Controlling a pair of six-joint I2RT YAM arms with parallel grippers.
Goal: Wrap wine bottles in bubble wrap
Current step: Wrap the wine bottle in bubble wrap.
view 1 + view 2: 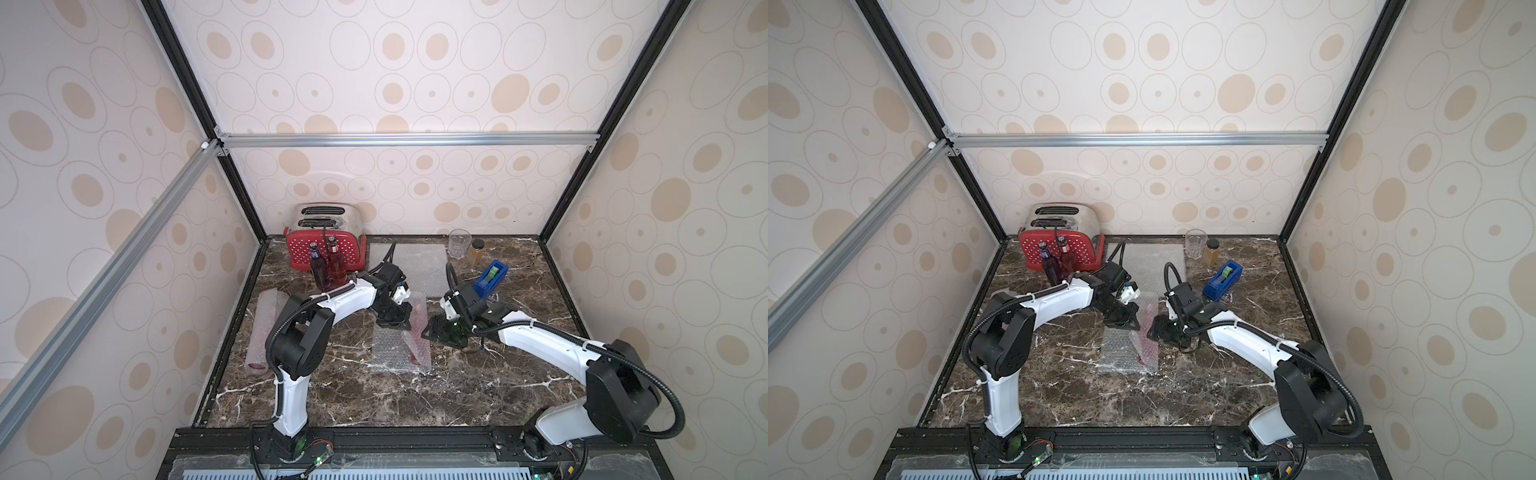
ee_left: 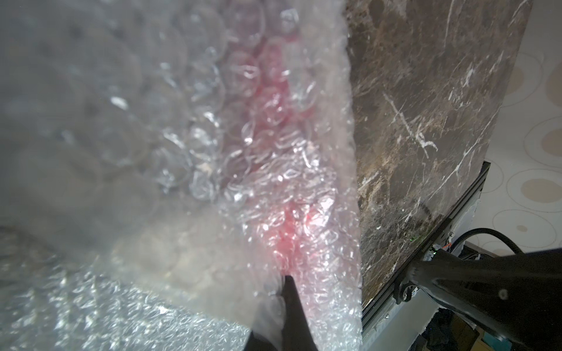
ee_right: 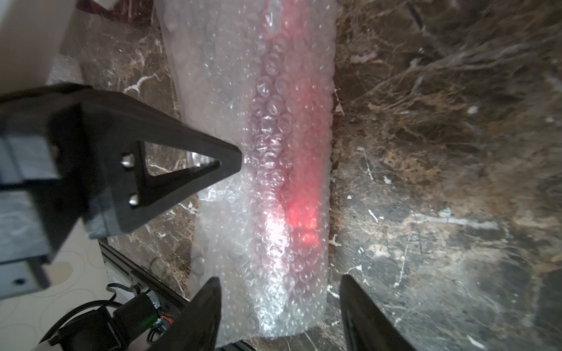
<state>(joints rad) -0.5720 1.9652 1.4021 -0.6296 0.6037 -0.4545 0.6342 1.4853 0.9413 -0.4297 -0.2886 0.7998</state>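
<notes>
In both top views a red wine bottle (image 1: 410, 348) lies in the fold of a bubble wrap sheet (image 1: 388, 351) at the table's middle. Through the wrap it shows as a pink glow (image 3: 299, 209). My left gripper (image 2: 284, 282) is shut on a flap of that bubble wrap (image 2: 213, 152), lifted over the bottle. My right gripper (image 3: 279, 279) is open, a finger on each side of the wrapped bundle's end. A purple wine bottle (image 1: 319, 268) and a red one (image 1: 335, 262) stand upright before the toaster. A wrapped bundle (image 1: 266, 332) lies at the left edge.
A red toaster (image 1: 328, 243) stands at the back left. A second bubble wrap sheet (image 1: 411, 259) lies flat behind the arms. At the back right are a clear glass (image 1: 459, 243), an amber jar (image 1: 476, 251) and a blue tape dispenser (image 1: 490, 280).
</notes>
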